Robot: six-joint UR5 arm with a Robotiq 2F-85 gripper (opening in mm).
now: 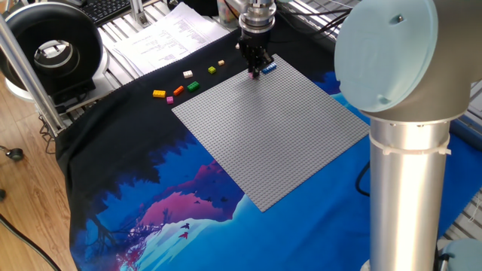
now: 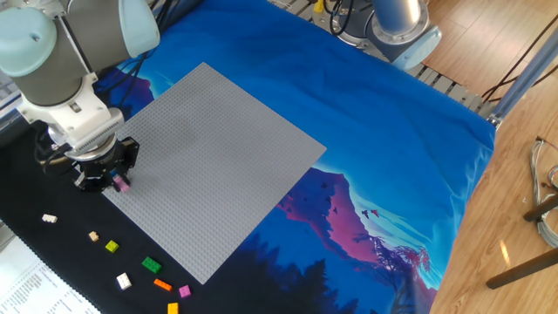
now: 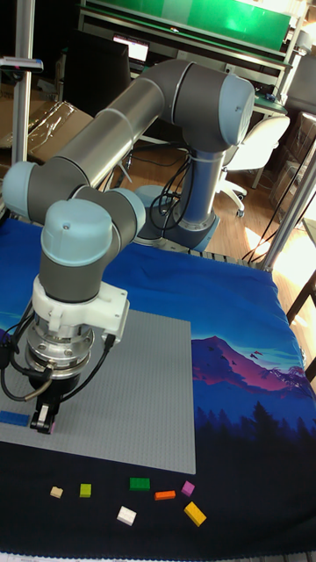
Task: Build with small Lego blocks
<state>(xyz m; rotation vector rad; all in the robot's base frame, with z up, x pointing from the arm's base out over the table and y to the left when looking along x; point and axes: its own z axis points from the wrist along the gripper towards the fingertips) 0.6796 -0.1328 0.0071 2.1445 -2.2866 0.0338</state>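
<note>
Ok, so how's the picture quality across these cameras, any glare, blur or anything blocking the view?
One fixed view: sharp, but the arm's pale blue joint looms large at right. The other fixed view: even light, gripper partly shadowed under the wrist. Tall fixed view: bright green screen washed out at the top, loose bricks crisp.

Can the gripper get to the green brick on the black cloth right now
Probably not yet: the gripper is shut on a pink brick at the baseplate corner. The green brick itself lies uncovered, with nothing on top of it.

Wooden floor point(image 1: 22, 218), office chair point(image 3: 254, 145)
</note>
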